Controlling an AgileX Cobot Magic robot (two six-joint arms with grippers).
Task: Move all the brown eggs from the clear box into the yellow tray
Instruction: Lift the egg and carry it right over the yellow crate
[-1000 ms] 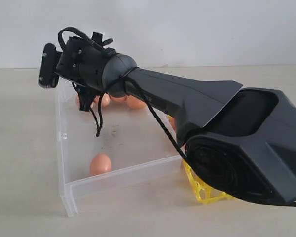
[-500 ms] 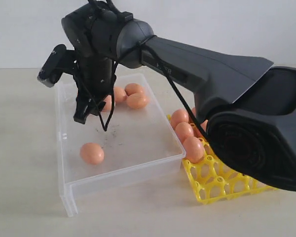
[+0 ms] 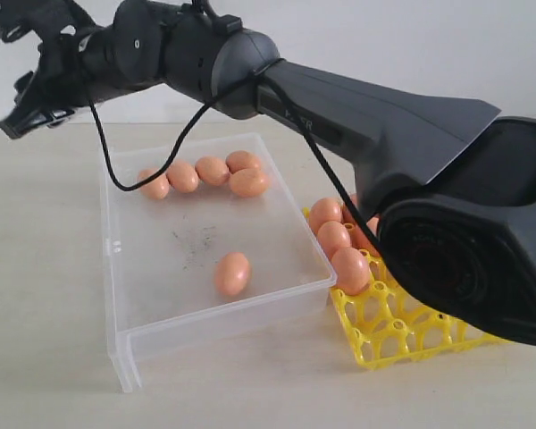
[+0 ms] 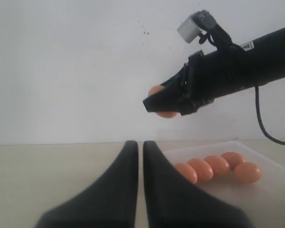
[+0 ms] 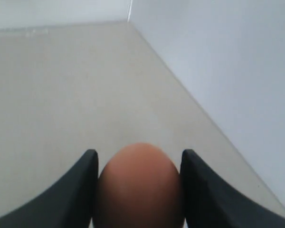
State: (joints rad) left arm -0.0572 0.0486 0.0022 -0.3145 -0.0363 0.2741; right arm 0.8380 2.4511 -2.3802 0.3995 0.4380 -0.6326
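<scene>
Firmly, the two smooth black tapering fingers (image 5: 80,190) of the right gripper (image 5: 138,156) clamp a brown egg (image 5: 140,199) by its sides. The egg is matte, orange-brown and oval, and it fills the gap between them. In the exterior view this gripper (image 3: 31,100) hangs in the air beyond the ten o'clock corner of the clear box (image 3: 125,268), with bare beige tabletop (image 3: 45,295) under it and the white wall (image 3: 384,45) behind. A black cable (image 3: 116,174) loops down from the wrist over the box's far left edge.

The left gripper (image 4: 137,145) hangs still above the tabletop, its wedge-shaped fingers pressed almost together on nothing.

The box is thin see-through plastic with low walls and a scuffed floor. Five eggs (image 3: 213,170) line its twelve o'clock wall, and a loose egg (image 3: 232,273) lies near the six o'clock wall, well apart from them. That leaves most of the floor open. At the box's four o'clock, just beside it, stands the yellow tray (image 3: 402,335), a glossy open lattice. Three eggs (image 3: 333,239) show along its near edge; the arm hides the rest.

Half a second ago the gripper pointed down inside the box. It is now raised outside it, and the loose egg has rolled from the left side toward the middle.
</scene>
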